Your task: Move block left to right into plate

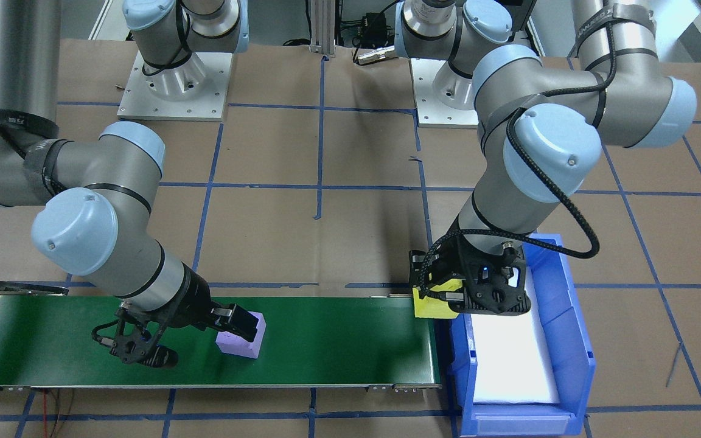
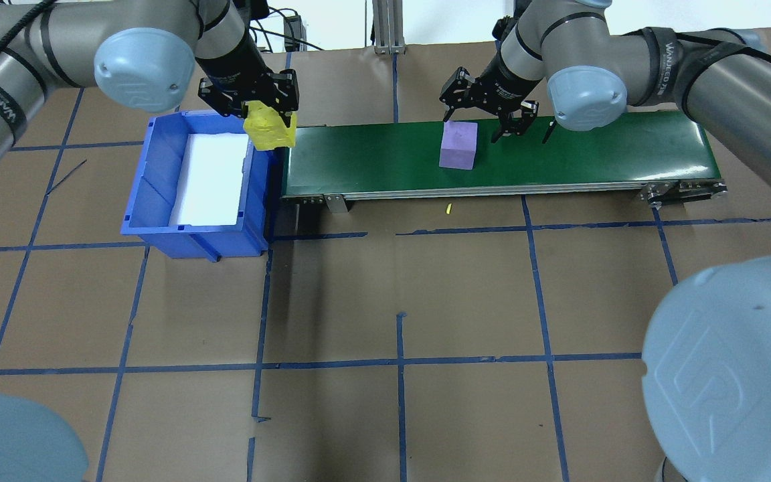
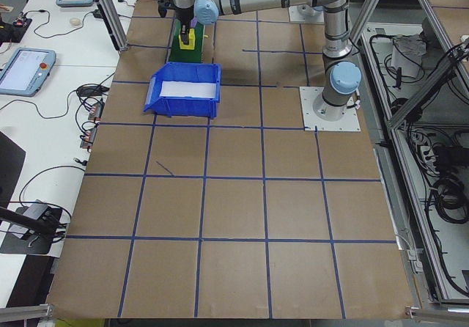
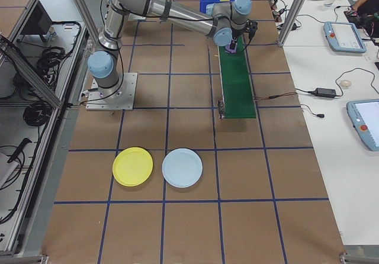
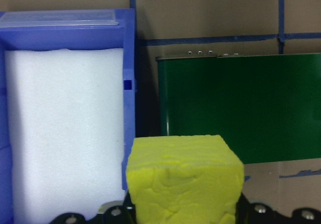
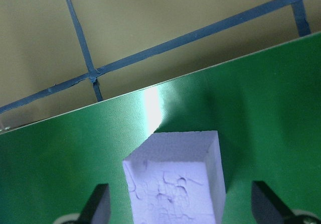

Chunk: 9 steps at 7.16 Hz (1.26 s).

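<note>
On the left we see our left hand (image 2: 266, 110) clamped on a yellow block (image 2: 269, 131) over the bin (image 2: 158, 201) edge by the belt (image 2: 559, 161). Further right, our right hand (image 2: 489, 110) sits spread wide around the purple block (image 2: 459, 146) on the belt, fingers (image 6: 98, 206) not touching it.

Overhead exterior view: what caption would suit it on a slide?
Left gripper holds yellow block beside blue bin; open right gripper straddles purple block.

A blue bin (image 2: 158, 201) with white foam lining (image 2: 211, 177) sits at the green conveyor's (image 2: 593, 157) nine o'clock end. What may be a small yellow scrap (image 2: 448, 209) lies at six o'clock of the belt.
</note>
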Available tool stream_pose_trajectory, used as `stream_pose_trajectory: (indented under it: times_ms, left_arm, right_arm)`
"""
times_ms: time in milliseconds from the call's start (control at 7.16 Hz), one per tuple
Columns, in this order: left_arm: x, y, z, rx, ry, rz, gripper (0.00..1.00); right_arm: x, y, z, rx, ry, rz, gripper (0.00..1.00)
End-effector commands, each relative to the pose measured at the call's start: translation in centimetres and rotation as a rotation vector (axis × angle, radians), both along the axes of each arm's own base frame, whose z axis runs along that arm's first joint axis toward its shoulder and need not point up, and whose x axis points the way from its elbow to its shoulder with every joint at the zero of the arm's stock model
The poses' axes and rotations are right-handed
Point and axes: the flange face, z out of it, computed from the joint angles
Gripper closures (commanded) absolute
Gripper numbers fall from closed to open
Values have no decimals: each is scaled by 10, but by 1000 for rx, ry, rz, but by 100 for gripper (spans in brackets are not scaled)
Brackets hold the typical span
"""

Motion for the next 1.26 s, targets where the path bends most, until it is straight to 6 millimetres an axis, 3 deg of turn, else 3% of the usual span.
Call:
stream_pose_trajectory:
  times_ms: [0, 279, 419, 559, 699, 838, 1118]
  left_arm:
    - [-35, -25, -59, -47, 16, -9, 63]
    - [-45, -27, -73, -48, 20, 10, 60]
    - [-44, -24, -83, -33, 12, 11, 53]
    - [-44, -26, -87, -47, 6, 8, 25]
    - [-44, -26, -88, -49, 6, 8, 11]
    - [-44, -25, -83, -55, 7, 5, 8]
    - [-38, -13, -49, -73, -47, 14, 0]
  right_arm:
    - [-1, -5, -12, -38, 15, 58, 9]
    - [-4, -8, -20, -88, 68, 193, 75]
    - [-9, -9, -12, -138, 114, 296, 80]
    - [-38, -7, 29, -222, 237, 411, 80]
    - [-90, 7, 65, -265, 364, 593, 80]
    - [-153, 18, 75, -241, 449, 685, 79]
    - [-283, 54, 100, -156, 540, 807, 79]
